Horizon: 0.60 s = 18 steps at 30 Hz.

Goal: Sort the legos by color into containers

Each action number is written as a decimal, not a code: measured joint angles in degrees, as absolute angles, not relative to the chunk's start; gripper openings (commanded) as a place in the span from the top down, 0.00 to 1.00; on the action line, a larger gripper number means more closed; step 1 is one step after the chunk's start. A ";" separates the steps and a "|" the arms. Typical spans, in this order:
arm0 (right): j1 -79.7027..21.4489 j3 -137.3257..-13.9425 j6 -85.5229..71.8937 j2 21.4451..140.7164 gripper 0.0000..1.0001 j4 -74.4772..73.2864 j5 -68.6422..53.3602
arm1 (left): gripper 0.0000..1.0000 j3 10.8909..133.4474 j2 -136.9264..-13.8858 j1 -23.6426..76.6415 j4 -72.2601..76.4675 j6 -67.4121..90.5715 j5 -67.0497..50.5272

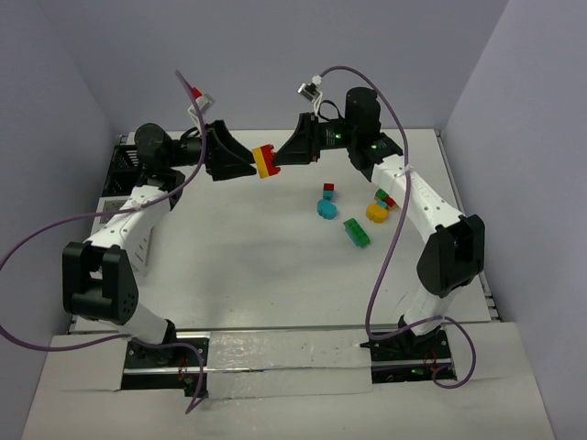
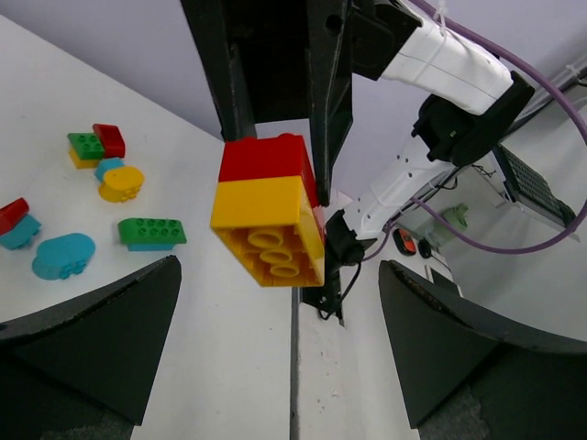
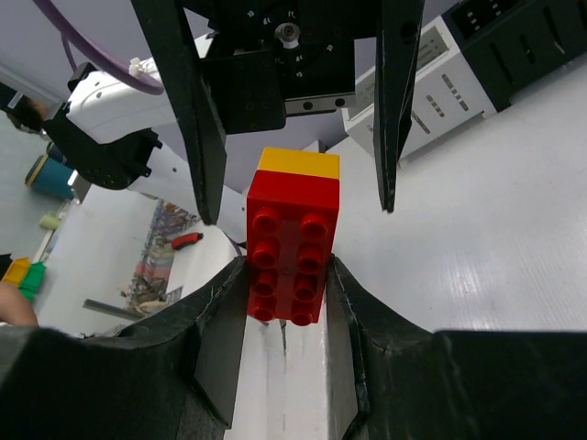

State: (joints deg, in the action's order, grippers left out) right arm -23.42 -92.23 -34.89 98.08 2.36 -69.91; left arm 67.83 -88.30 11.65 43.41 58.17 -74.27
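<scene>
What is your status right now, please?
Right gripper shut on red-yellow brick pair, midair. Left gripper open, facing it. Brick pair between them.

1. Brick pair (image 1: 266, 161): mid-air, rear centre, btwn your left gripper (image 1: 246, 166) & right gripper (image 1: 282, 157).
2. Loose legos (image 1: 326, 208): on worktop (image 1: 248, 266), right of centre, beside right arm (image 1: 426, 206).
3. Containers (image 1: 124, 163): worktop's left rear edge, beside left arm (image 1: 138, 215).

I see a red brick (image 3: 286, 261) on a yellow brick (image 3: 298, 163), a cyan piece (image 1: 326, 209), a green brick (image 1: 357, 232), a white table (image 1: 238, 266), purple cables (image 1: 390, 247), a black bin (image 3: 518, 41) and a white bin (image 3: 449, 92).
</scene>
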 measured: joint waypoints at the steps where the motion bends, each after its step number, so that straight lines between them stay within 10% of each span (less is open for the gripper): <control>1: -23.60 -92.23 -34.88 98.08 1.00 2.37 -69.93 | 0.01 67.83 -88.35 12.01 43.96 58.62 -74.44; 8: -24.57 -92.25 -32.89 98.08 1.00 1.23 -69.97 | 0.13 67.83 -88.91 13.65 45.91 61.17 -74.74; 14: -24.77 -92.25 -30.15 98.08 0.97 -1.31 -70.18 | 0.56 67.82 -89.19 13.78 46.51 62.70 -74.60; 18: -24.88 -92.37 -28.68 97.82 0.69 -1.90 -70.65 | 0.99 67.24 -89.21 13.72 46.48 63.74 -74.16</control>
